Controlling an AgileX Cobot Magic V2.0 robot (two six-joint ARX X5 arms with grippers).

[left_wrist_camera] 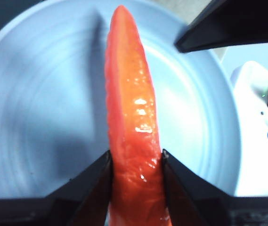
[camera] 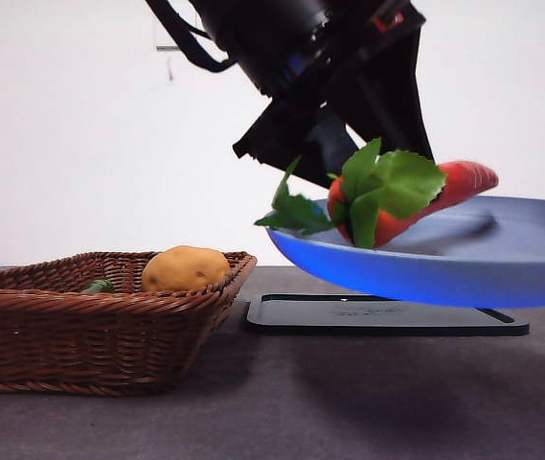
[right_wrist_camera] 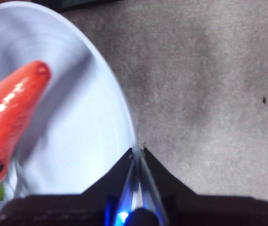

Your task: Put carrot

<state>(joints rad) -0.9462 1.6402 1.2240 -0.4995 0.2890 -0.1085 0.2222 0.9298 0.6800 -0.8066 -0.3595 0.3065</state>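
Carrot over the plate!
Left pincer [left_wrist_camera: 136,162] clamps the carrot [left_wrist_camera: 131,117], tip pointing to 3 o'clock; right pincer [right_wrist_camera: 137,153] pinches the blue plate [camera: 444,264] rim.

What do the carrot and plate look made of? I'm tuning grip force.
Carrot: seemingly smooth plastic, with glossy highlights along its body. Plate: probably hard plastic, light blue with a soft sheen and faint concentric rings. Basket: woven brown wicker, matte.
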